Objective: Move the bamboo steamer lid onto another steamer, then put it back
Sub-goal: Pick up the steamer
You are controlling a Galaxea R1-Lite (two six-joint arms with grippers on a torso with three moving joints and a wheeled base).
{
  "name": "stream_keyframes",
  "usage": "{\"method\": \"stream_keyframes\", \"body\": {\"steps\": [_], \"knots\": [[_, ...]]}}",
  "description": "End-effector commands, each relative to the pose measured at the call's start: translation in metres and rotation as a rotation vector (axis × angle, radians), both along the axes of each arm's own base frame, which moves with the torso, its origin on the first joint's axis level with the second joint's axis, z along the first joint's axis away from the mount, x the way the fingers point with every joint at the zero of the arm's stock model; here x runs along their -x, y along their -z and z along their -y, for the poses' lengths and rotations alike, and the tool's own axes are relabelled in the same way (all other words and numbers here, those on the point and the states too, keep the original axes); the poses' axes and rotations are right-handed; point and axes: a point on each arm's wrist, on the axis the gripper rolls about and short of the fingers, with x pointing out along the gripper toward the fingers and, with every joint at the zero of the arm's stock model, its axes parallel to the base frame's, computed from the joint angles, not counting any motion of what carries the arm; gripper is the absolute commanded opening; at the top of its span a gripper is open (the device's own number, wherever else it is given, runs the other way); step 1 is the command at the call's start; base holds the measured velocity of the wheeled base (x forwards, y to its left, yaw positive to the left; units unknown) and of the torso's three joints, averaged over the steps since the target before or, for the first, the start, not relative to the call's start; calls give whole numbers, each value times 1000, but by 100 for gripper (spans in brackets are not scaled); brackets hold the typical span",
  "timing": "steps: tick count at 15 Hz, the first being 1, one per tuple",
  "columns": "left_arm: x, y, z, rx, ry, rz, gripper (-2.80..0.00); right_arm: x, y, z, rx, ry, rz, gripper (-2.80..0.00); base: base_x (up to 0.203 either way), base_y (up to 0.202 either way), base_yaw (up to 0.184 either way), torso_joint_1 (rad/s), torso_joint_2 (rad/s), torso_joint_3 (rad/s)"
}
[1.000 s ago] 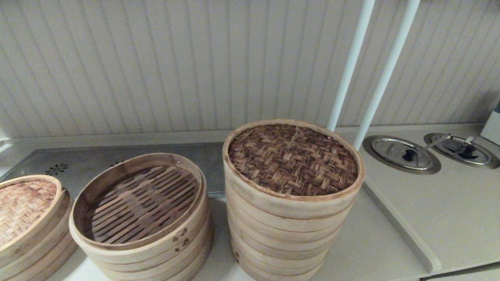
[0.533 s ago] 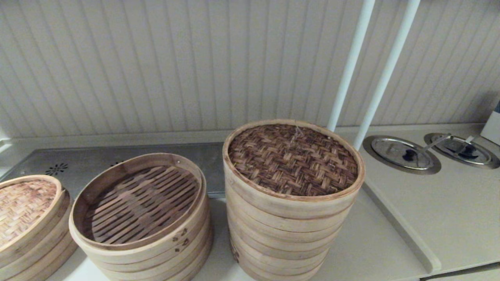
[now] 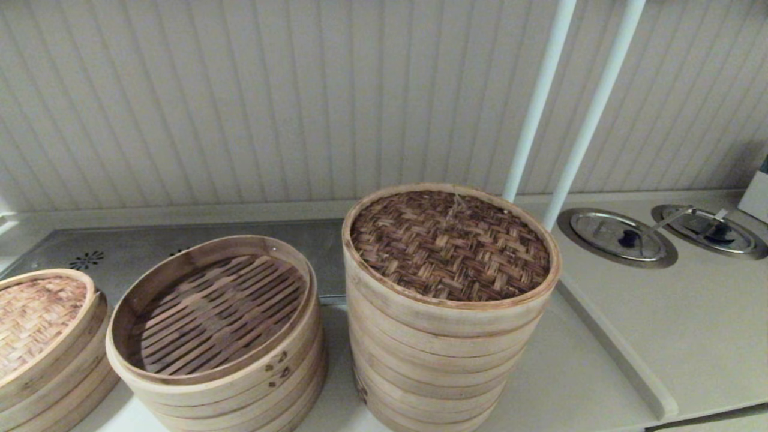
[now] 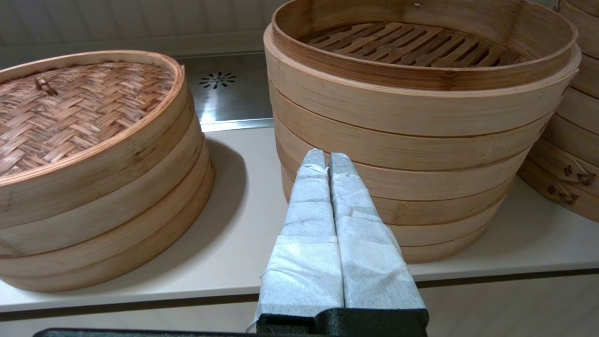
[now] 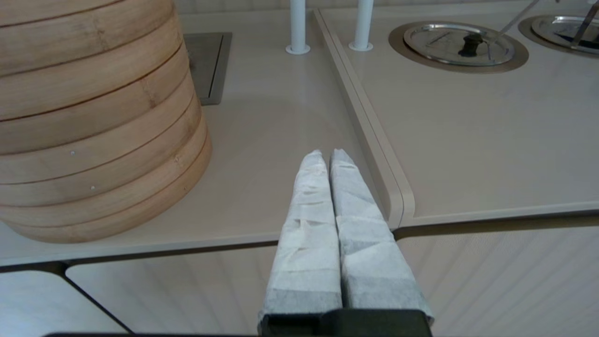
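The dark brown woven bamboo steamer lid (image 3: pixel 450 243) lies on top of the tall steamer stack (image 3: pixel 435 360) at the centre of the counter; the stack's inside is hidden under it. To its left stands the shorter stack with a slatted floor (image 3: pixel 216 312) (image 4: pixel 412 93), uncovered. My left gripper (image 4: pixel 326 157) is shut and empty, low in front of that shorter stack. My right gripper (image 5: pixel 327 155) is shut and empty, low at the counter's front edge, right of the tall stack (image 5: pixel 93 117). Neither gripper shows in the head view.
A third stack with a paler tan woven lid (image 3: pixel 33 318) (image 4: pixel 70 107) stands at the far left. Two white poles (image 3: pixel 540 102) rise behind the tall stack. Two round metal covers (image 3: pixel 618 237) sit in the raised counter on the right. A steel drain panel (image 3: pixel 150 252) lies behind.
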Motion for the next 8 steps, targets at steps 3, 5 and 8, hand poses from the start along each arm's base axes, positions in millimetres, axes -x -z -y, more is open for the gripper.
{"method": "stream_keyframes", "body": {"steps": [3, 5, 8], "knots": [[0, 1, 0, 11, -1, -1, -280, 0, 1, 0, -1, 0, -4, -280, 0, 0, 0, 0, 0, 0], [0, 1, 0, 18, -1, -1, -280, 0, 1, 0, -1, -1, -4, -280, 0, 0, 0, 0, 0, 0], [0, 1, 0, 59, 0, 0, -280, 0, 1, 0, -1, 0, -4, -280, 0, 0, 0, 0, 0, 0]]}}
